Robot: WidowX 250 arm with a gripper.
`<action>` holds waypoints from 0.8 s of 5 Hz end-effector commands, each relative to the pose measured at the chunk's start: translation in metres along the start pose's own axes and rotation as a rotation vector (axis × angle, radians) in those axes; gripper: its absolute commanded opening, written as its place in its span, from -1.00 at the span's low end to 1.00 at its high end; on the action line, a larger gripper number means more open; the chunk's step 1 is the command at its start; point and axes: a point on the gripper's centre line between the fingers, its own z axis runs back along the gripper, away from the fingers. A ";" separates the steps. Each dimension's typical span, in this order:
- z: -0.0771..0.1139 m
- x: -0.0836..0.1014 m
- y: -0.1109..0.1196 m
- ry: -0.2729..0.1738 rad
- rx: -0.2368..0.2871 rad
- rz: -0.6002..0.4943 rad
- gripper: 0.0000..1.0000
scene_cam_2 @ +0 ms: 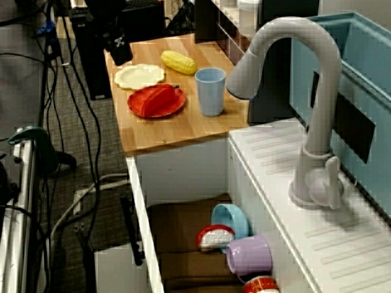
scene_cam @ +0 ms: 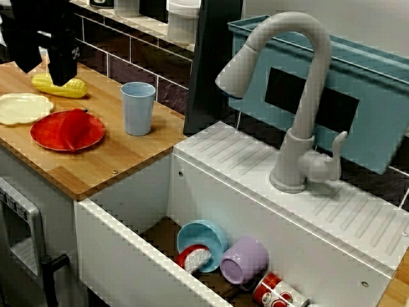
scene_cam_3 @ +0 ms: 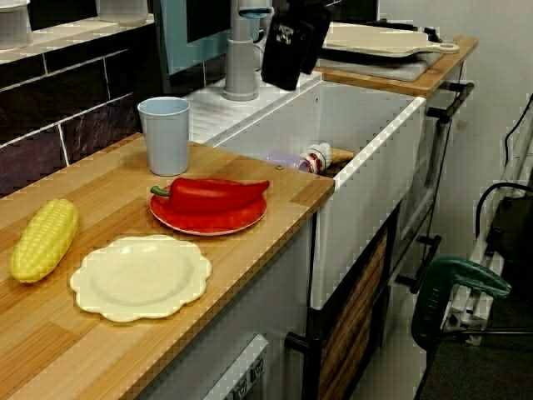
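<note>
The end effector hung high up, well away from the corn at the far left of the desk, near the cream plate. It stood wide open. A sound grip would probably cross the corn's narrow width.

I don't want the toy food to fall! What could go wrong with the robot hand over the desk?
The gripper hangs well away from the corn cob, which is round and might roll if bumped off-centre. The blue cup stands upright near the sink; a sweeping move could tip it in. The red pepper lies across its whole red plate and may slide off if jolted.
</note>
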 end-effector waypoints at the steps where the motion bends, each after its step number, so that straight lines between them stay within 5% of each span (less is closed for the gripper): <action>1: -0.010 0.015 0.012 -0.130 0.001 0.217 1.00; 4: -0.021 0.035 0.019 -0.117 0.024 0.205 1.00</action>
